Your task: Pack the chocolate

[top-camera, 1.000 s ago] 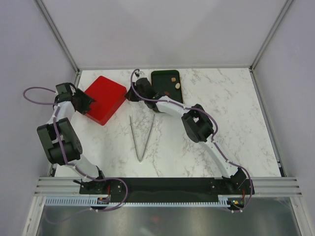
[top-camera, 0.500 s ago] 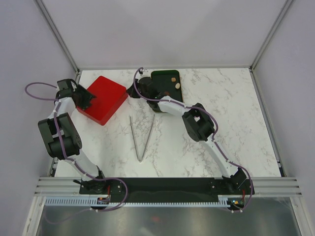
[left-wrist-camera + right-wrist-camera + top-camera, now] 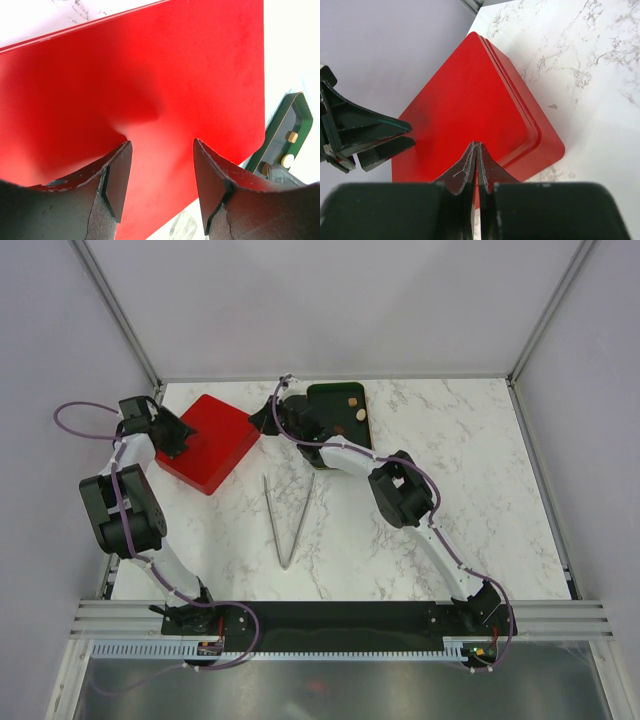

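Observation:
Two small chocolates, tan (image 3: pixel 352 400) and cream (image 3: pixel 360 414), lie in a dark green tray (image 3: pixel 331 396) at the back; they also show in the left wrist view (image 3: pixel 291 136). A closed red box (image 3: pixel 207 443) lies left of the tray. My left gripper (image 3: pixel 172 433) is open over the box's left corner, and the red lid (image 3: pixel 150 75) fills its view between the fingers (image 3: pixel 117 175). My right gripper (image 3: pixel 262 421) is shut and empty at the box's right corner (image 3: pixel 478 146). The box's inside is hidden.
Long metal tongs (image 3: pixel 285 515) lie on the marble table in front of the box. The enclosure's left wall (image 3: pixel 60 360) is close behind the left arm. The left gripper shows in the right wrist view (image 3: pixel 370 140).
My left gripper has moved toward the back along the box's left corner. My right gripper has shifted slightly back and up at the right corner. The box has stayed put.

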### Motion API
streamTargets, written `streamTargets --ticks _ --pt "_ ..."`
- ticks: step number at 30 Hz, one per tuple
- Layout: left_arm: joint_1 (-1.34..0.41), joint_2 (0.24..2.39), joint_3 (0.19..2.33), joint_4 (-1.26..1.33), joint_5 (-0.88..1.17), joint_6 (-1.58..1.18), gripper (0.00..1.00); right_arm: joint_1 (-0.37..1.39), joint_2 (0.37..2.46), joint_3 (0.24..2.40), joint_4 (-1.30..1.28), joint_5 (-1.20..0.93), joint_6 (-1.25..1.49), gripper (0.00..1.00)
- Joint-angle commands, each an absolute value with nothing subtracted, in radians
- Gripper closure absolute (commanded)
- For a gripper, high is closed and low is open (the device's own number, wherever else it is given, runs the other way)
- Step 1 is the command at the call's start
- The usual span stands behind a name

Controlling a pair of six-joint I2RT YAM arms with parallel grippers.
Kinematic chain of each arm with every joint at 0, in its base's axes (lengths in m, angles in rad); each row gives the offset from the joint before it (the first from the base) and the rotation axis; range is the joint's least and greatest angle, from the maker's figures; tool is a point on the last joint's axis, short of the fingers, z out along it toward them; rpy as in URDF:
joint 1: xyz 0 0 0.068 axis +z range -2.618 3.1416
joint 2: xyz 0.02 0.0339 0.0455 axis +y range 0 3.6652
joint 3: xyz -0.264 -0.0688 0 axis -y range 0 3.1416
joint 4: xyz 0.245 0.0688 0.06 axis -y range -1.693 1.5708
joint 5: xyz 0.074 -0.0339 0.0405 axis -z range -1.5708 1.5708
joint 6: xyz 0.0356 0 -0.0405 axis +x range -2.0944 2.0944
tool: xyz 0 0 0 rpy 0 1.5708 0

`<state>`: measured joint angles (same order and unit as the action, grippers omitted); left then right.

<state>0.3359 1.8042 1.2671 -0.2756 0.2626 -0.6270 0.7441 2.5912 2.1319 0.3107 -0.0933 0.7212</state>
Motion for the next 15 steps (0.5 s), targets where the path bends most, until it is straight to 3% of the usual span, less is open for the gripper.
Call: streamTargets --ticks 1,6,15 --pt "0.328 1.868 1.239 -0.345 0.186 -0.591 0.39 0.749 2.695 2.253 0.264 -0.12 0.762 0.92" --pt "0.316 1.862 1.223 -0.353 0.169 -0.594 0.39 0.749 2.767 2.332 0.115 -0.072 0.761 0.93" --pt "0.314 1.865 1.267 -0.359 0.189 -0.589 0.39 0.745 2.721 2.29 0.045 -0.006 0.712 0.93"
